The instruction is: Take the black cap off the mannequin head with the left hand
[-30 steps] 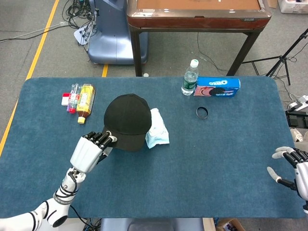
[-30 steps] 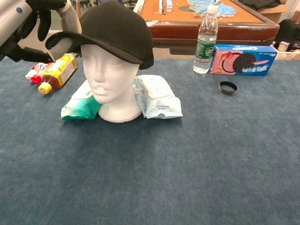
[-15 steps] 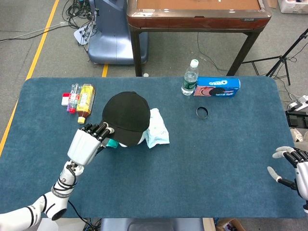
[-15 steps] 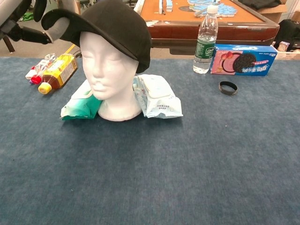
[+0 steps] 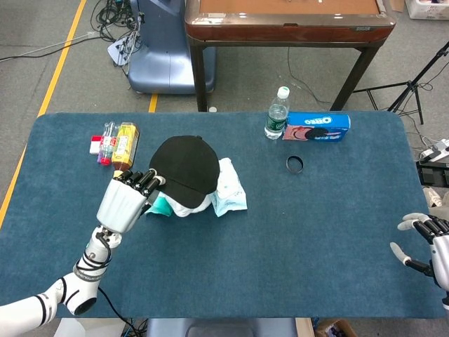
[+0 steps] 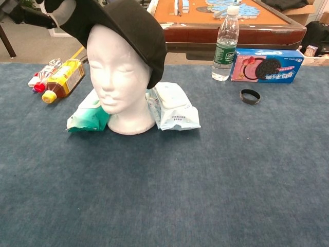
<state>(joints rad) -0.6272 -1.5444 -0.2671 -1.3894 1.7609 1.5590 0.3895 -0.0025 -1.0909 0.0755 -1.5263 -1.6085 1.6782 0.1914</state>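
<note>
In the head view, the left hand [image 5: 126,202] grips the brim of the black fabric baseball cap [image 5: 186,167], its dark fingers curled over the brim's edge at the cap's near-left side, so the lifting step appears to be in hand. The cap sits tipped back on the white foam mannequin head [image 5: 188,206], of which only a pale sliver shows beneath the cap's near rim. The right hand [image 5: 426,246] hovers by the table's far right edge, fingers spread and holding nothing, well apart from everything else. In the chest view, the cap [image 6: 134,32] is tilted steeply: its brim is raised toward the upper left corner, where the left hand [image 6: 36,10] holds it, mostly cut off by the frame, while the back of the crown hangs down behind the mannequin head [image 6: 117,77], whose forehead and face are bare. The cap is judged half off; the next move probably calls for carrying the brim further up and back until the crown clears the head, without toppling the mannequin.
</note>
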